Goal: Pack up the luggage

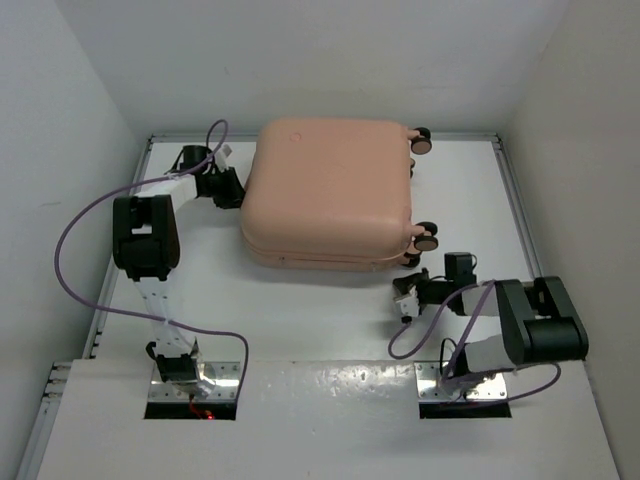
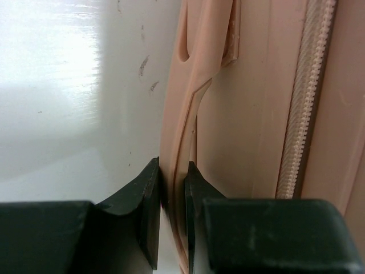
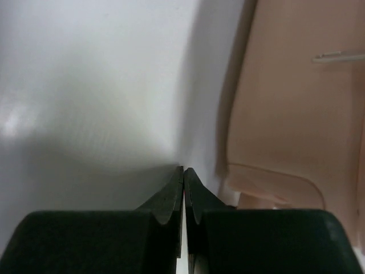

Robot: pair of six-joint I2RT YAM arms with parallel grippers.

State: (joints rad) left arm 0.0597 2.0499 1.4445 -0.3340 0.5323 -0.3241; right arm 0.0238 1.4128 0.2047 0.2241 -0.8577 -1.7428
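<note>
Lying flat and closed on a white surface, the peach-pink luggage is sitting toward the back middle, as seen from the overhead camera. Its small wheels are pointing to the right side.

The left arm is reaching along the left edge of the surface, and the left claw is pressing against the left side of the luggage. In the left wrist view, its two dark fingers are clenching a thin raised peach strip on the shell, one finger on each side, with the strip filling the narrow gap. A ribbed zipper is running along the shell just to the right of that grip.

The right claw is hovering near the front right corner of the luggage, just in front of the nearer wheels and not touching them. In the right wrist view its fingers are pressed together, holding nothing, with the peach shell rising just to their right.
</note>
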